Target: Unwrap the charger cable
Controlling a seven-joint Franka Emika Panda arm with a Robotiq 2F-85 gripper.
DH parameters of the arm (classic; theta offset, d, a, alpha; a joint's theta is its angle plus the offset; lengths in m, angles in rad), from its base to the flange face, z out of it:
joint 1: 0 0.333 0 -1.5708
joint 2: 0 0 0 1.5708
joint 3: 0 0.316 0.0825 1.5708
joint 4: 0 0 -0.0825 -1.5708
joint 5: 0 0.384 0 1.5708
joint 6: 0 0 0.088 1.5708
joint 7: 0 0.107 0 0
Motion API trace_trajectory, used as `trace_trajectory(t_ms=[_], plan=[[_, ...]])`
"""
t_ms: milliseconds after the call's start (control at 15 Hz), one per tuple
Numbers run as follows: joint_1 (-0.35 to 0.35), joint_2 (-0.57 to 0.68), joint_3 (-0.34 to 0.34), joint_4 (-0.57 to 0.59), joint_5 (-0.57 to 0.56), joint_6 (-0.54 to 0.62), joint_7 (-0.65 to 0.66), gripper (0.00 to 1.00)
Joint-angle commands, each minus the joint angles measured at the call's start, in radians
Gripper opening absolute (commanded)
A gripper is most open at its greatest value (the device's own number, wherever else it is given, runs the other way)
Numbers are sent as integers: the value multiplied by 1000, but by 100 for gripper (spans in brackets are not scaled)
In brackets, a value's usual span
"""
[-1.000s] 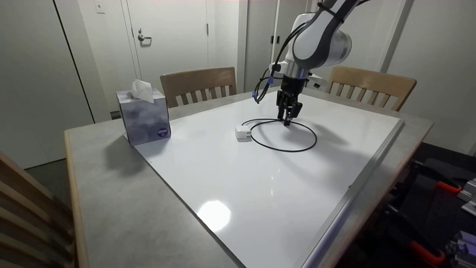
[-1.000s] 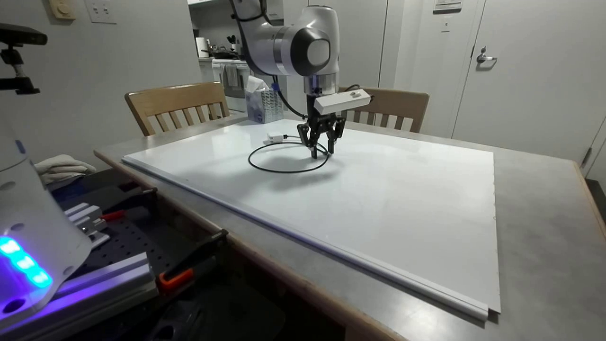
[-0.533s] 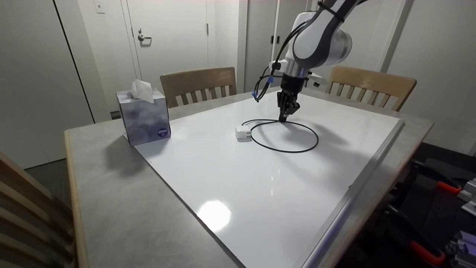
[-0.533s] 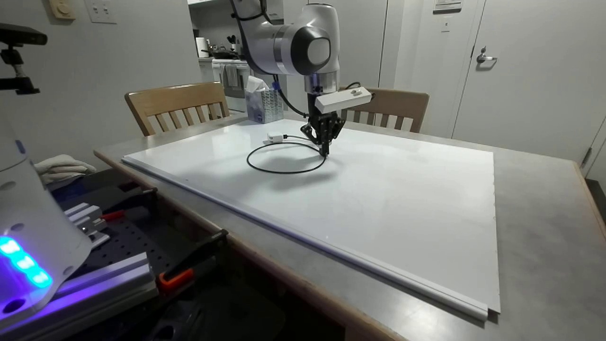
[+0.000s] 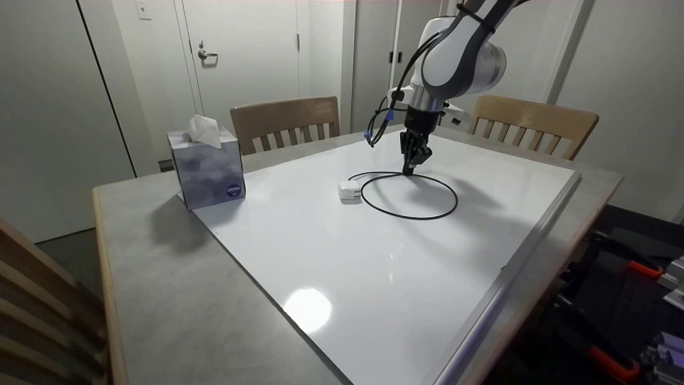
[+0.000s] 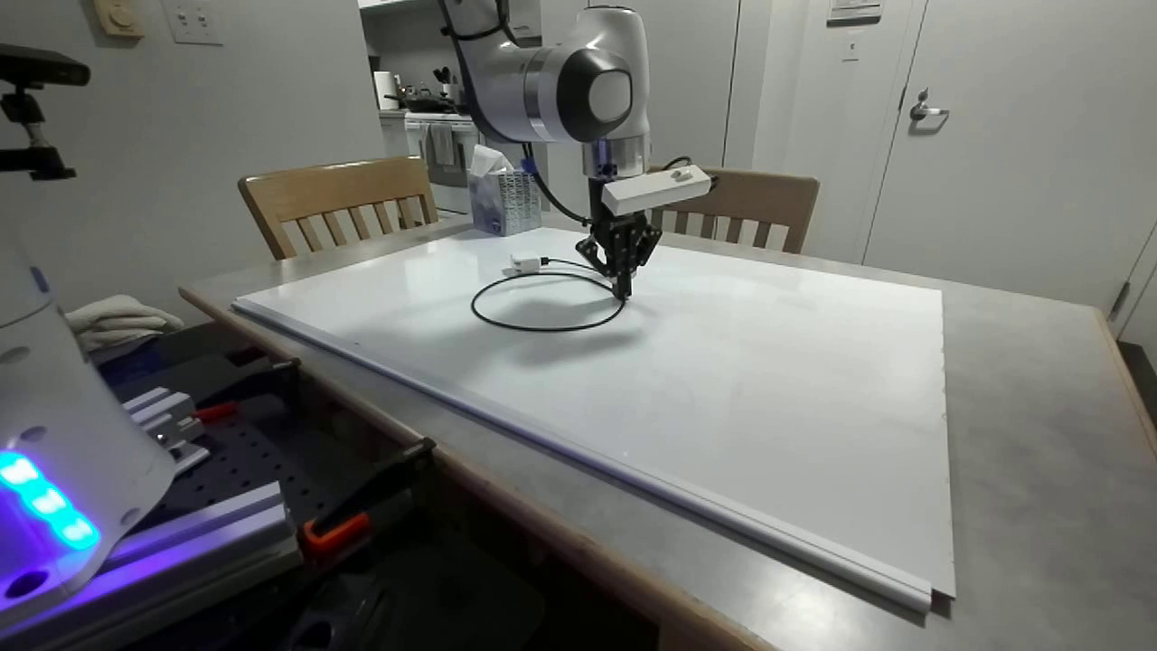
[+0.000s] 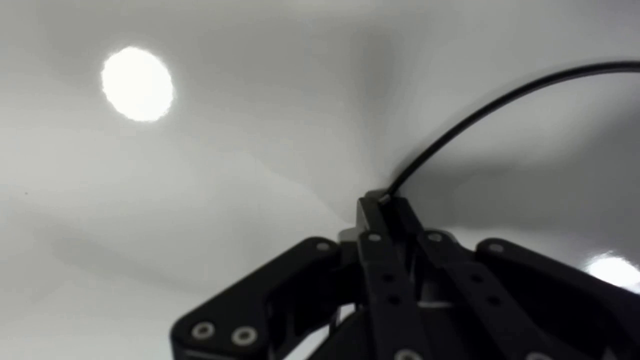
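Thin and glossy, the black charger cable (image 7: 525,89) curls in one loop on the white board (image 5: 342,256), near mid-frame in both exterior views, one end in a white plug (image 5: 349,190). The fingers (image 7: 372,217) pinch tight on it, hiding a stretch of the loop! A tissue box (image 5: 207,174) stands upright, well apart, left in an exterior view; wooden chairs (image 5: 286,114) line the table (image 5: 160,299).

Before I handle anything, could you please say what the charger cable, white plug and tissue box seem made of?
Charger cable: probably satin black plastic or rubber, given its soft sheen.
White plug: likely hard plastic, smooth, with flat faces.
Tissue box: seemingly cardboard, printed sides, straight edges; finish unclear.
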Motion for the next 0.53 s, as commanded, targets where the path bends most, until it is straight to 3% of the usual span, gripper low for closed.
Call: trace_trajectory(t_ms=[0,200,467], plan=[[67,-51,-79,-19,-57,-52,68,2],[65,-67,-84,-28,-85,-20,83,2],[-40,-75,34,-59,-8,156,-6,2]])
